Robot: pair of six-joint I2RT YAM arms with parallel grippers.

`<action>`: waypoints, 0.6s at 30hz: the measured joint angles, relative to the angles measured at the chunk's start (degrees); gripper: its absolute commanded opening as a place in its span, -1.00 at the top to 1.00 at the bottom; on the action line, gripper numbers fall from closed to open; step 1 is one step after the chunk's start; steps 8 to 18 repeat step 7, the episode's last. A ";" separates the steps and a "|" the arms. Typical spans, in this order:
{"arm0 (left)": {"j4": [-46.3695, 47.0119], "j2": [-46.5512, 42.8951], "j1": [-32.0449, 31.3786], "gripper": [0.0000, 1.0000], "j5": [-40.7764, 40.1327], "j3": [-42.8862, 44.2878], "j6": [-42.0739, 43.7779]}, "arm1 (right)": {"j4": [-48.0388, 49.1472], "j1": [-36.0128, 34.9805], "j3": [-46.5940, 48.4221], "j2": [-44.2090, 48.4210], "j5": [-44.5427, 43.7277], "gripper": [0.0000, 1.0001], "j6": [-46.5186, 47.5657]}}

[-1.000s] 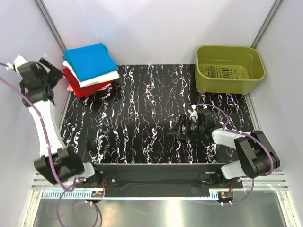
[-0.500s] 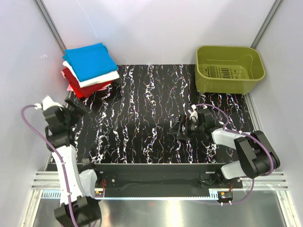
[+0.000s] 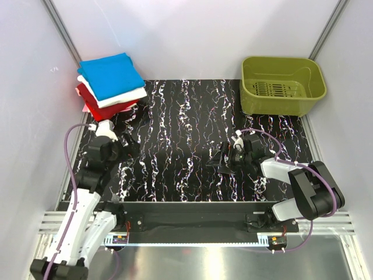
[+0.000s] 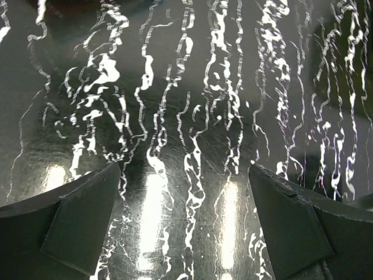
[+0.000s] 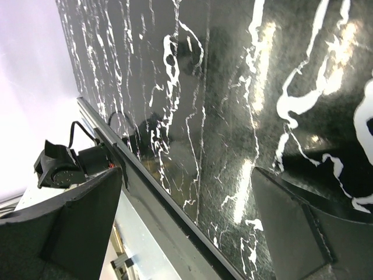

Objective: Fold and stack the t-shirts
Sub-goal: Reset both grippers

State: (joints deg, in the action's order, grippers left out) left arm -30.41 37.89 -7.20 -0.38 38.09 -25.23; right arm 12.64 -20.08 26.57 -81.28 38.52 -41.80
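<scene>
You are looking at four folded t-shirts (image 3: pixel 111 87) lying stacked at the far left corner of the table (image 3: pixel 175 134). The blue shirt (image 3: pixel 111 74) is sitting on top, the white shirt (image 3: pixel 129 95) under it, then the red shirt (image 3: pixel 104 109) and a pink one lowest. Your left gripper (image 3: pixel 129 146) is hovering well above the table near the stack, its fingers (image 4: pixel 76 221) spread wide and holding nothing. Your right gripper (image 3: pixel 217 163) is sitting low at the near right, equally wide and empty. A green basket (image 3: pixel 282 99) is standing at the far right.

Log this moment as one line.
stack: folded turquoise-blue cloth t-shirt atop white cloth t-shirt atop red cloth t-shirt atop pink cloth t-shirt, far-left corner | left gripper: open | right gripper: open
</scene>
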 measured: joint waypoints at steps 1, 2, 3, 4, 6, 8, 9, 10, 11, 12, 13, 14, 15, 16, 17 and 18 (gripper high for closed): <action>-0.04 -0.55 -1.66 -0.97 -1.09 0.00 0.02 | -0.39 0.00 0.00 0.00 0.00 -0.99 0.02; -0.09 -1.36 -3.48 -0.97 -2.32 -0.07 0.13 | -0.79 0.00 0.00 0.00 -0.04 -1.00 0.04; -0.11 -2.54 -4.87 -0.97 -3.43 -0.17 0.24 | -1.14 0.00 0.00 0.00 -0.04 -0.99 0.07; -0.09 -3.89 -6.12 -0.97 -4.39 -0.26 0.42 | -1.46 0.00 0.02 0.00 -0.04 -0.99 0.07; 0.00 -6.03 -7.89 -0.97 -5.90 -0.26 0.90 | -1.86 0.00 0.02 0.00 -0.04 -0.99 0.07; 0.20 -7.26 -8.31 -0.97 -6.47 -0.28 1.22 | -2.03 0.00 0.04 0.00 -0.04 -1.00 0.07; 0.20 -7.26 -8.31 -0.97 -6.47 -0.28 1.22 | -2.03 0.00 0.04 0.00 -0.04 -1.00 0.07; 0.20 -7.26 -8.31 -0.97 -6.47 -0.28 1.22 | -2.03 0.00 0.04 0.00 -0.04 -1.00 0.07; 0.20 -7.26 -8.31 -0.97 -6.47 -0.28 1.22 | -2.03 0.00 0.04 0.00 -0.04 -1.00 0.07; 0.20 -7.26 -8.31 -0.97 -6.47 -0.28 1.22 | -2.03 0.00 0.04 0.00 -0.04 -1.00 0.07; 0.20 -7.26 -8.31 -0.97 -6.47 -0.28 1.22 | -2.03 0.00 0.04 0.00 -0.04 -1.00 0.07; 0.20 -7.26 -8.31 -0.97 -6.47 -0.28 1.22 | -2.03 0.00 0.04 0.00 -0.04 -1.00 0.07; 0.20 -7.26 -8.31 -0.97 -6.47 -0.28 1.22 | -2.03 0.00 0.04 0.00 -0.04 -1.00 0.07; 0.20 -7.26 -8.31 -0.97 -6.47 -0.28 1.22 | -2.03 0.00 0.04 0.00 -0.04 -1.00 0.07; 0.20 -7.26 -8.31 -0.97 -6.47 -0.28 1.22 | -2.03 0.00 0.04 0.00 -0.04 -1.00 0.07; 0.20 -7.26 -8.31 -0.97 -6.47 -0.28 1.22 | -2.03 0.00 0.04 0.00 -0.04 -1.00 0.07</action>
